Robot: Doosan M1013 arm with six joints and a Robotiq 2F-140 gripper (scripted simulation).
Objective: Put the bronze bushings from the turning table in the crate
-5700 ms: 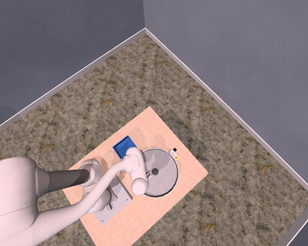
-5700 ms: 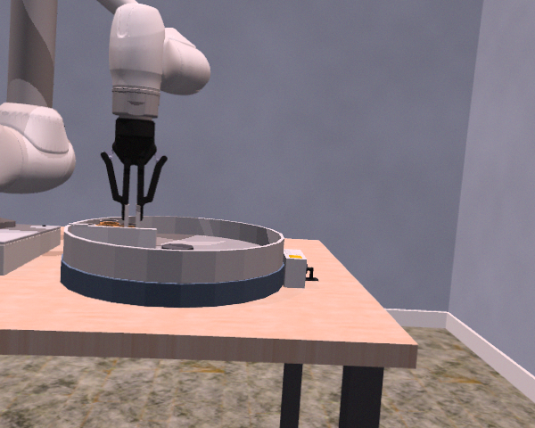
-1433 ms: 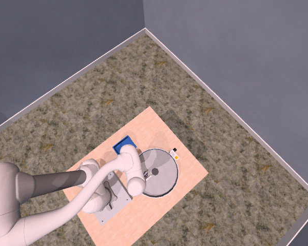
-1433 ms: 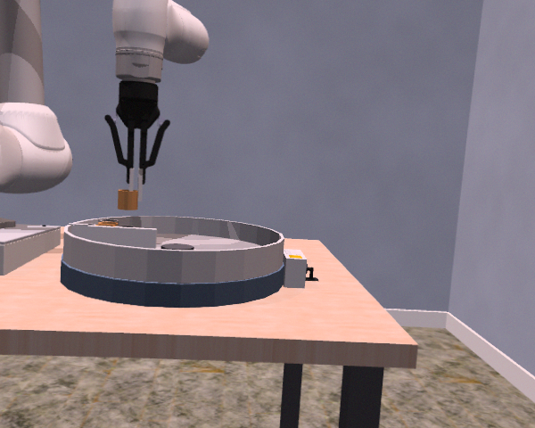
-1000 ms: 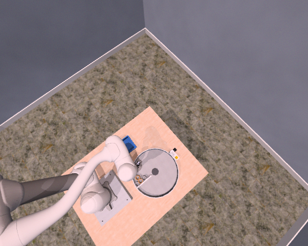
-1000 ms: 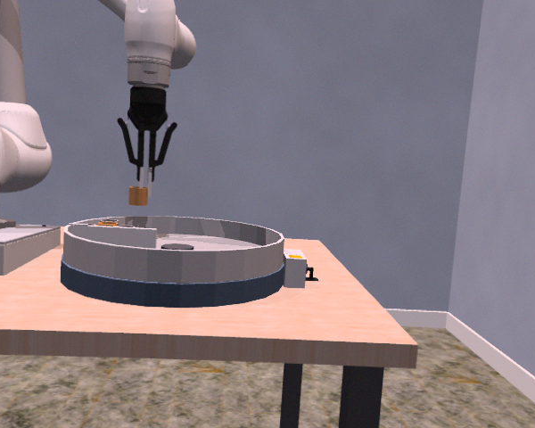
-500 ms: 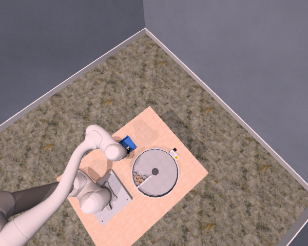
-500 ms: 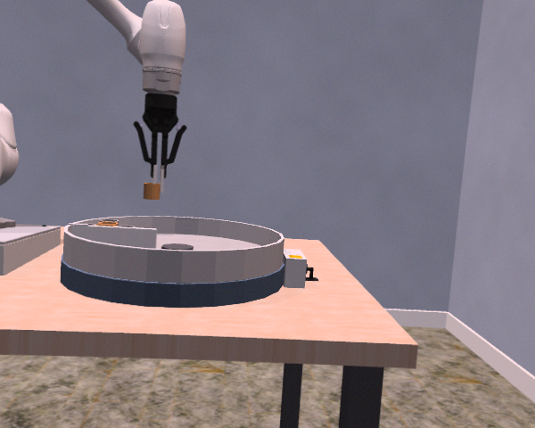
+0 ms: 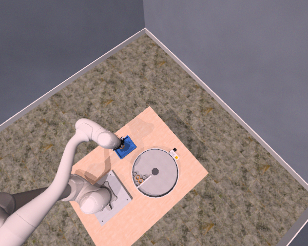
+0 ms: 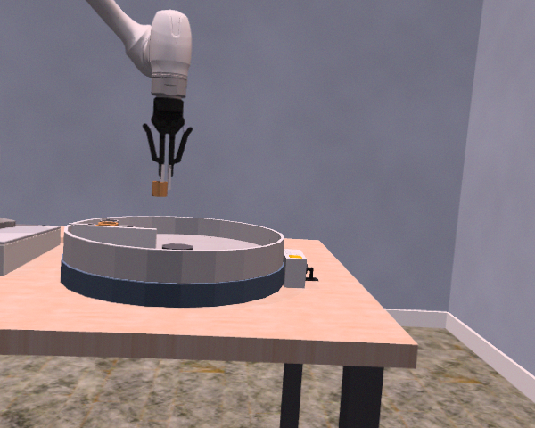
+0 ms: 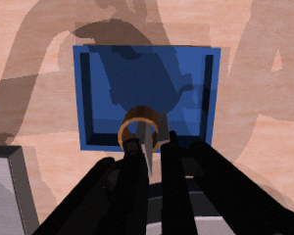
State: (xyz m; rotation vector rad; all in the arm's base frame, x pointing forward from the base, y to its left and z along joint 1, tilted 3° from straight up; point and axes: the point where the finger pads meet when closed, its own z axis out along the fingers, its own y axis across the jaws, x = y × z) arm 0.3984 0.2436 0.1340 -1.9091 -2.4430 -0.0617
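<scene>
My gripper [image 9: 121, 143] [image 10: 166, 172] [image 11: 155, 126] is shut on the wall of a bronze bushing [image 10: 160, 188] [image 11: 142, 112]. It holds the bushing upright in the air above the near part of the blue crate [image 9: 129, 152] [image 11: 77, 98]. No bushing shows in the visible part of the crate floor; the bushing and fingers hide some of it. The turning table [image 9: 162, 186] [image 10: 176, 267] carries two bronze bushings [image 9: 139, 176] [image 10: 107, 224] and several steel bushings [image 9: 144, 175], clustered beside the divider at its rim.
The white divider [image 9: 144, 181] [image 10: 120, 235] stands inside the turning table wall. A small white box [image 9: 173, 154] [image 10: 295, 271] with a yellow mark is at its outer side. The grey robot base plate [image 9: 119, 194] [image 11: 2, 191] lies near the crate. The arm reaches in from the left.
</scene>
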